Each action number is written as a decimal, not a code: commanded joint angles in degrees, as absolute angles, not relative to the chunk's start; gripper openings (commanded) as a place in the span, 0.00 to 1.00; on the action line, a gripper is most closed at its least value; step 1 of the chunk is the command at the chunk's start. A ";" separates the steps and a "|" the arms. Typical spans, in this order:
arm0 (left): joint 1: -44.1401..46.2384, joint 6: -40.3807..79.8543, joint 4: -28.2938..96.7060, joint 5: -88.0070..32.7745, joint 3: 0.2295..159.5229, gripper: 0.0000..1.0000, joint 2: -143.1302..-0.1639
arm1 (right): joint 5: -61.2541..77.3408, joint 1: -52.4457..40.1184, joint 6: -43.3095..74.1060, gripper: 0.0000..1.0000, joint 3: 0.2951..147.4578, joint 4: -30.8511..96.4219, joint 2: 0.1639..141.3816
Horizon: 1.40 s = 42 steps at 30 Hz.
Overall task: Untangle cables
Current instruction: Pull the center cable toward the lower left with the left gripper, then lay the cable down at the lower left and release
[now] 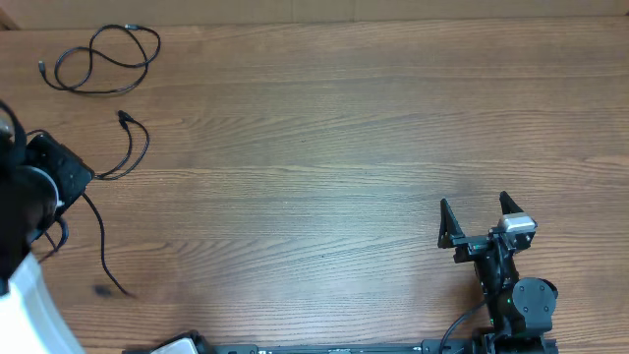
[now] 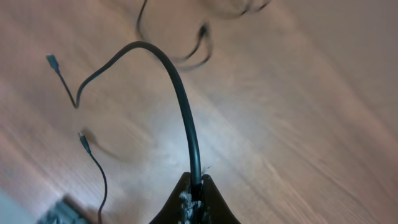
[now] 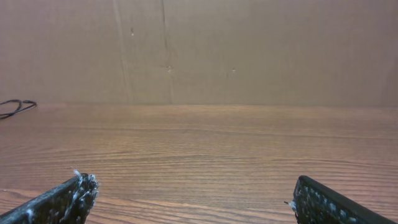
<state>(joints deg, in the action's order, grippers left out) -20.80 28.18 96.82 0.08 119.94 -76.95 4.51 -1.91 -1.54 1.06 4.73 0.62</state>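
My left gripper at the table's left edge is shut on a black cable. That cable curves away to a plug end. In the left wrist view the cable rises from the shut jaws and arcs left to a plug. A second cable lies on the table below the gripper; it also shows in the left wrist view. A third cable lies looped at the far left back, apart from the others. My right gripper is open and empty at the front right, far from all cables; its fingers frame bare wood.
The wooden table stretches between the arms. A brown wall stands beyond its far edge. A dark loop lies at the far left in the right wrist view. A white part of the left arm fills the lower left corner.
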 commanded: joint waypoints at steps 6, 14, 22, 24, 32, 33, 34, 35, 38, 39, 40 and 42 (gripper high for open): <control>-26.61 38.39 95.72 2.33 111.37 0.04 -77.87 | 4.60 -2.20 -1.58 1.00 0.47 4.56 0.23; -38.63 43.38 91.22 -2.76 111.35 0.04 -79.33 | 4.60 -2.20 -1.58 1.00 0.47 4.56 0.23; -53.34 48.56 90.45 -11.20 111.35 0.04 -83.94 | 4.60 -2.20 -1.58 1.00 0.47 4.56 0.23; -55.86 49.91 90.61 -11.20 111.35 0.04 -85.19 | 4.60 -2.20 -1.58 1.00 0.47 4.56 0.23; -62.67 50.83 94.02 -11.57 111.33 0.04 -90.63 | 4.60 -2.20 -1.58 1.00 0.47 4.56 0.23; -62.81 50.83 94.45 -11.42 111.28 0.04 -91.09 | 4.60 -2.20 -1.58 1.00 0.47 4.56 0.23; -62.87 50.81 94.65 -11.11 111.22 0.04 -91.42 | 4.60 -2.20 -1.58 1.00 0.47 4.56 0.23; -62.87 50.83 94.70 -10.11 111.09 0.04 -91.81 | 4.60 -2.20 -1.58 1.00 0.47 4.56 0.23; -62.67 50.87 94.96 -5.89 110.43 0.04 -92.44 | 4.60 -2.20 -1.58 1.00 0.47 4.56 0.23; -62.65 51.29 95.15 -4.21 109.69 0.04 -92.49 | 4.60 -2.20 -1.58 1.00 0.47 4.56 0.23; -62.65 51.70 95.15 -3.77 109.21 0.04 -92.49 | 4.60 -2.20 -1.58 1.00 0.47 4.56 0.23; -62.65 52.82 95.29 -3.68 108.05 0.04 -92.49 | 4.60 -2.20 -1.58 1.00 0.47 4.56 0.23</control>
